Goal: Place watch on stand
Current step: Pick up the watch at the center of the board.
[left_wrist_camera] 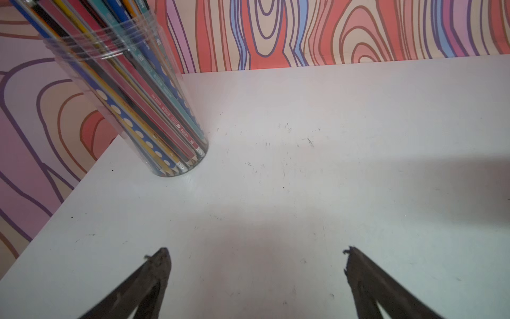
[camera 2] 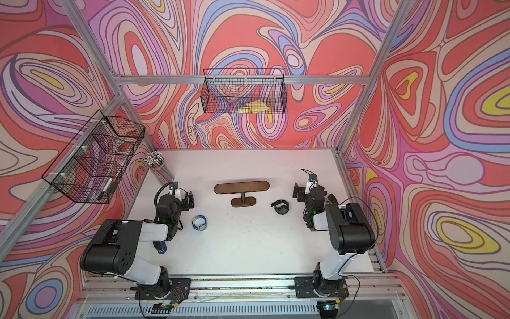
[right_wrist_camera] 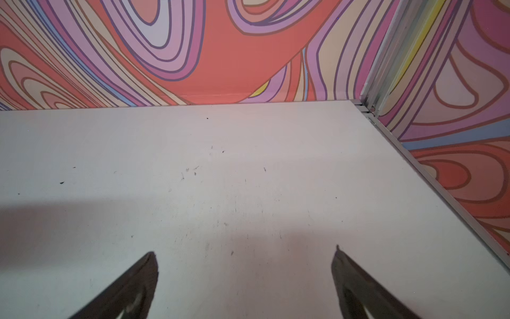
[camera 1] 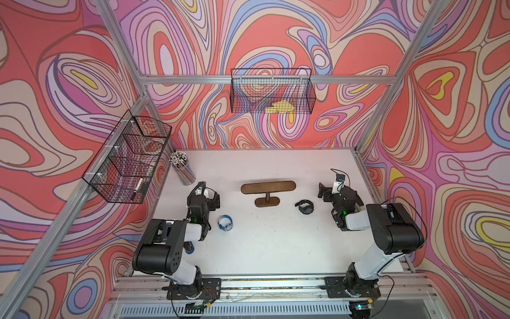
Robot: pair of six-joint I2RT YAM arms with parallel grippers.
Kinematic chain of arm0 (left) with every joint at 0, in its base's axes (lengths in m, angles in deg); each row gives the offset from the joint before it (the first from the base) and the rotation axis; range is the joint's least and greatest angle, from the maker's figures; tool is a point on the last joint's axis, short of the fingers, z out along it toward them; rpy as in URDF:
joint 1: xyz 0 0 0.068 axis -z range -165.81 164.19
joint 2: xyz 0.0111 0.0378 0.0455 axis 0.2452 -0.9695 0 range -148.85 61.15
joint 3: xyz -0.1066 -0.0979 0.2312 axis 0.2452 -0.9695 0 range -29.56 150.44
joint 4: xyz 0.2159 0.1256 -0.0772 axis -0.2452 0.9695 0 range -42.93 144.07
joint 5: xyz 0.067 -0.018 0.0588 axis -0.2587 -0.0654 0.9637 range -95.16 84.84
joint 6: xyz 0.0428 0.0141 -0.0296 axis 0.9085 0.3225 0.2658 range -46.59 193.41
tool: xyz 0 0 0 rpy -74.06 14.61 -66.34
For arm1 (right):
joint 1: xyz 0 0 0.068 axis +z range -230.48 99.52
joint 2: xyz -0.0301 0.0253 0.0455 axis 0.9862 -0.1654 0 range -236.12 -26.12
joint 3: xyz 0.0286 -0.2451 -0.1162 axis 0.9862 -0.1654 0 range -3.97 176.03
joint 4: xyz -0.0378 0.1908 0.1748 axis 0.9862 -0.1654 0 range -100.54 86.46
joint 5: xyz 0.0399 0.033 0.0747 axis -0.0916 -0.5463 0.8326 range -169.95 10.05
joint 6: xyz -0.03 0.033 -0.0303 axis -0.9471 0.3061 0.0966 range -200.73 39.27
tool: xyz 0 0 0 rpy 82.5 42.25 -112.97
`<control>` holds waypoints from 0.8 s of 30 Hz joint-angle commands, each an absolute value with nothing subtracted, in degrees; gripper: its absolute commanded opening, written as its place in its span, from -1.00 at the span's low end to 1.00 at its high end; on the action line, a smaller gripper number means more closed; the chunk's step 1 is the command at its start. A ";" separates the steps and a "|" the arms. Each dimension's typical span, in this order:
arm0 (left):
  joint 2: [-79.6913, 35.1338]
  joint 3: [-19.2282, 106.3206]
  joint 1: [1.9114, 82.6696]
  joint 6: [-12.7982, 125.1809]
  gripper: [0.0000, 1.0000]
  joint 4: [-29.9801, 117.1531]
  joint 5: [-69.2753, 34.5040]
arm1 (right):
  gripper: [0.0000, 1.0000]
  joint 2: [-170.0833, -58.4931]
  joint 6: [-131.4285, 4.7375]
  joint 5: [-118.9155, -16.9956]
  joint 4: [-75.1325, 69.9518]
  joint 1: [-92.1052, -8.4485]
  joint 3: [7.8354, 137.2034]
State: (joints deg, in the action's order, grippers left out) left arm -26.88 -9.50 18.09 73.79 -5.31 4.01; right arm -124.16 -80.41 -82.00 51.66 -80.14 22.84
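Two watches sit on the white table (camera 1: 276,248), both apart from the stand (camera 1: 268,187). Far left, a pencil jar (camera 1: 183,171). Next, left gripper (left_wrist_camera: 255,258): jaws spread wide, empty; blue watch (camera 1: 225,222) just beside it, nearer. Centre, stand upright. Right of its base, black watch (camera 1: 305,206). Then right gripper (right_wrist_camera: 245,255): jaws wide, empty.

Stand (camera 1: 267,193) centred on table (camera 1: 276,248); watch (camera 1: 305,206) right of its base; second watch (camera 1: 225,222) front-left; pencil jar (camera 1: 182,169) back-left, seemingly upright.
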 commanded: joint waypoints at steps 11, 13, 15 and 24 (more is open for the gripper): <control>-27.31 -8.64 17.71 73.85 0.99 -5.58 3.72 | 0.97 -123.95 -80.03 -81.62 50.66 -80.22 23.06; -27.33 -8.64 17.71 73.85 0.99 -5.50 3.72 | 0.97 -124.03 -79.85 -81.12 50.41 -80.39 23.27; -27.27 -8.64 17.71 73.85 0.99 -5.49 3.72 | 0.97 -123.96 -79.98 -81.26 50.60 -80.48 23.19; -24.12 -10.70 17.71 73.28 0.95 -6.92 5.22 | 0.97 -116.68 -79.23 -85.30 45.15 -80.39 23.10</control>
